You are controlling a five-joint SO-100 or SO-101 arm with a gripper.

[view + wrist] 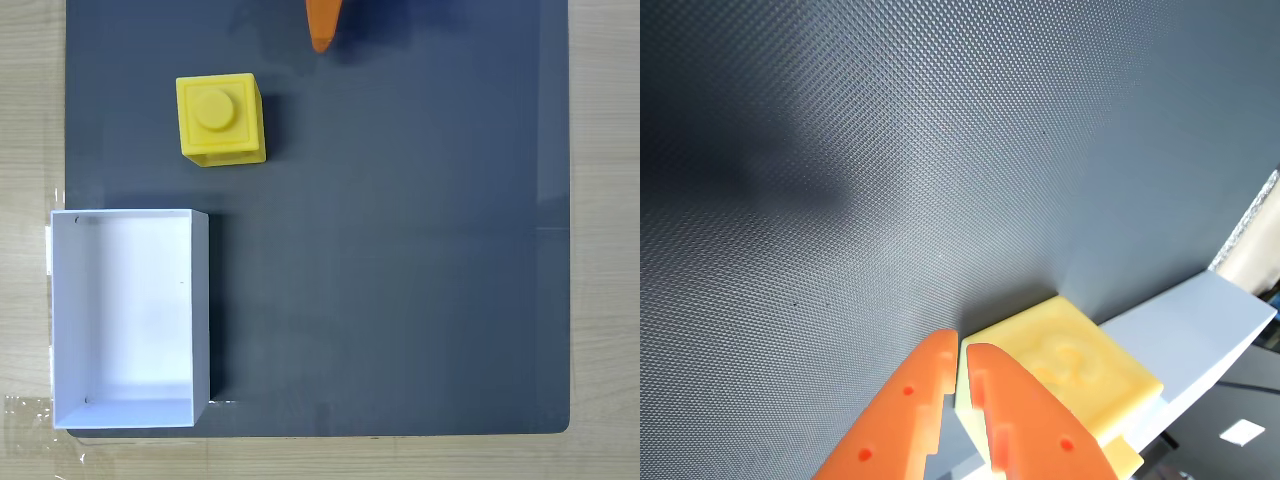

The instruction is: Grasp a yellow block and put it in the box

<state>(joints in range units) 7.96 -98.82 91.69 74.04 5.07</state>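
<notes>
Grasp not yet made: the yellow block (pixel 221 118) sits stud-up on the dark mat (pixel 400 250), just above the box (pixel 200 300) in the fixed view and apart from it. The gripper (pixel 962 345) is seen nearly closed, holding nothing. Pickup, carry and drop are all judged outstanding.

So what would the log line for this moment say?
fingers: shut, empty, above mat | yellow block: on mat, stud up, untouched | box: empty | stage: approach, not grasped
</notes>
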